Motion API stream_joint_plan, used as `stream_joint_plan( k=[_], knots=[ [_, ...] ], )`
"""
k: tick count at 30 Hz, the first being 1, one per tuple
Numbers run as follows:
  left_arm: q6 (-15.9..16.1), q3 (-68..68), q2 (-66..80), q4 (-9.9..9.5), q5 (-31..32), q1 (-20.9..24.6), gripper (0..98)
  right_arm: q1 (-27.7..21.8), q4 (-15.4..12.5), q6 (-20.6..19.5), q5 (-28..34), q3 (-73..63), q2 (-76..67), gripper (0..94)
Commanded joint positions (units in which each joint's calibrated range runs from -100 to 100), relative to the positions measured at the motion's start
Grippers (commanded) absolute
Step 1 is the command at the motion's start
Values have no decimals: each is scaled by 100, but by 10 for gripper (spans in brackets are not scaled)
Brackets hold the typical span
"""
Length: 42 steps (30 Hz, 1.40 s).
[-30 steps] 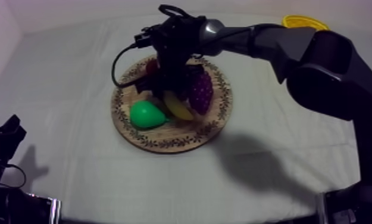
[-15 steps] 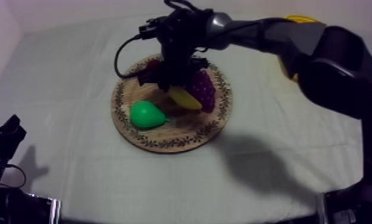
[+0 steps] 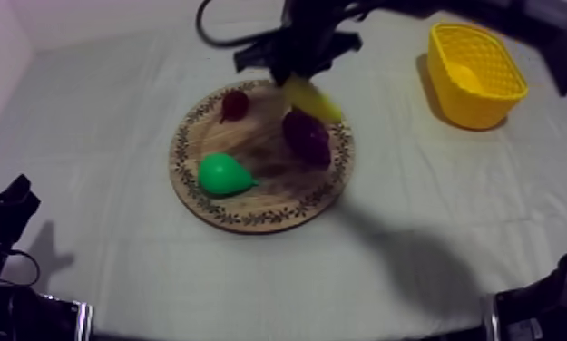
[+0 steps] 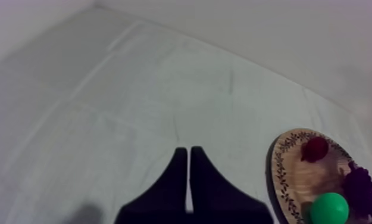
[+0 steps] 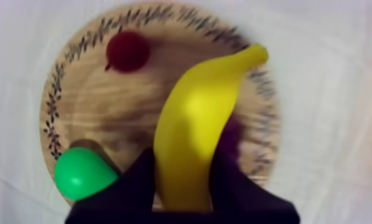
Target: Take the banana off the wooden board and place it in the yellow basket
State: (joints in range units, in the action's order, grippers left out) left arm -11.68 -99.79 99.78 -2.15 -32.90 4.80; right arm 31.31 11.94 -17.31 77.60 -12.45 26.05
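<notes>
The grey-white cloth [image 3: 114, 163] is smooth and flat, and you've got loads of open room on every side. The round wooden board [image 3: 250, 220] with its patterned rim sits mid-table. The yellow basket [image 3: 473, 113], with lattice walls, sits at the far right, well apart from it, with bare cloth between.

Your right gripper [image 5: 185, 156] is clamped on the banana [image 3: 312, 98], a smooth curved yellow thing, up in the air over the board's far edge.

On the board are knobbly purple grapes [image 3: 307, 136], a glossy green pear [image 3: 221, 174] and a small red fruit [image 3: 235, 103], all apart from each other.

Your left gripper [image 4: 188, 150] hangs over bare cloth beside the board, fingers pressed together on nothing.
</notes>
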Motion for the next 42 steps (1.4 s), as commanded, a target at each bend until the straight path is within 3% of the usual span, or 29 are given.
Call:
stream_joint_plan(
  k=[1,14,21,31,42],
  knots=[
    [0,1,5,-3,0,1,1,-122,65,55,-1,85,-509,157],
    [0,1,5,-3,0,1,1,-1399,359,464,-265,377,-1682,158],
    [-2,1,5,-3,0,1,1,-2274,377,832,-823,452,-1702,156],
    [0,1,5,-3,0,1,1,-3208,68,1675,-1558,826,-1470,155],
    [0,1,5,-3,0,1,1,-3441,-296,2374,-1939,1292,-702,155]
  ],
)
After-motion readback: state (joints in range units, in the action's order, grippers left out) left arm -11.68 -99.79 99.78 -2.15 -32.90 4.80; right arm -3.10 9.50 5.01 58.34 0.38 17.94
